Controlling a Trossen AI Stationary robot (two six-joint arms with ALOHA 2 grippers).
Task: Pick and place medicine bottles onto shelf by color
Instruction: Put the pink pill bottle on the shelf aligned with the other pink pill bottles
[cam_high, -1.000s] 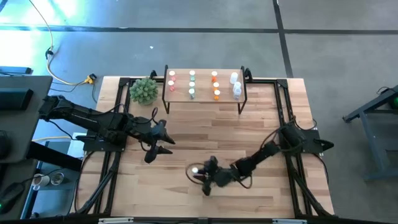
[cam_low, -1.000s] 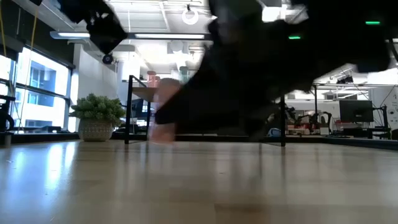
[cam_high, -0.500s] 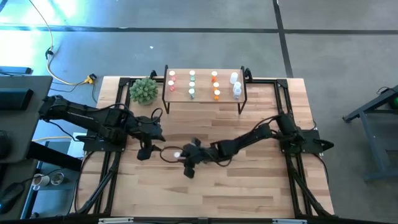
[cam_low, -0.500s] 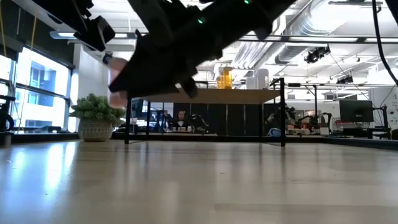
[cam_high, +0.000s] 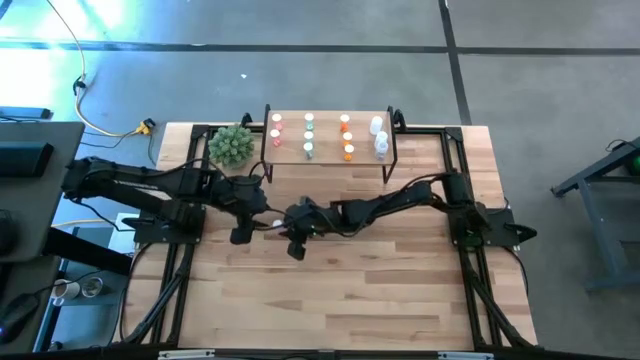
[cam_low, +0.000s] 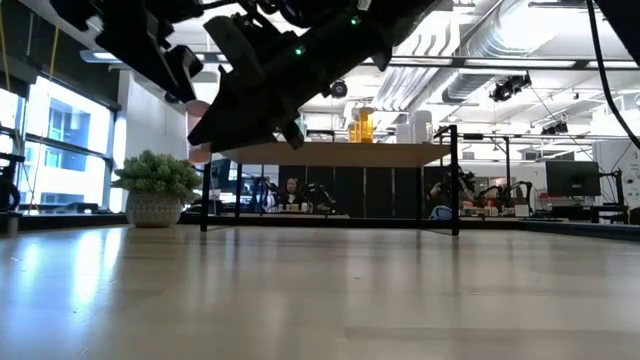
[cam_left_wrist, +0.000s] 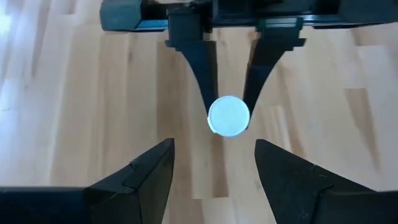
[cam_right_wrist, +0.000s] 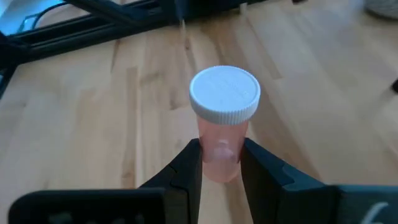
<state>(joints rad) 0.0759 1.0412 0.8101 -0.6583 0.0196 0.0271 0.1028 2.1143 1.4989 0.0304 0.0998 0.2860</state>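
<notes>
I am looking straight down on the table (cam_high: 340, 290), and my right gripper (cam_high: 283, 223) is reaching far across toward nine o'clock, sitting a little toward nine o'clock of table centre. Its fingers (cam_right_wrist: 186, 171) are pinching a pink medicine bottle (cam_right_wrist: 222, 124) with a white cap (cam_right_wrist: 224, 93); the right wrist view is showing the two dark pads pressing the bottle's body from both sides, with the cap standing up past the fingertips. From table height the pink bottle (cam_low: 201, 148) is hanging well above the wood, not touching it.

My left gripper (cam_high: 262, 215) is facing the right one from the nine o'clock side, just beside it. Its fingers (cam_left_wrist: 140, 180) are standing spread, and between them in the left wrist view I am seeing the bottle's white cap (cam_left_wrist: 229, 116) end-on, clamped by the other arm's fingertips; my left pads are not touching it.

The shelf (cam_high: 330, 150) is standing at twelve o'clock near the table's far edge, carrying the other bottles in columns: pink (cam_high: 276, 126), green (cam_high: 309, 135), orange (cam_high: 346, 137) and clear (cam_high: 379, 138). A potted plant (cam_high: 231, 146) is sitting just beside the shelf's nine o'clock end.
</notes>
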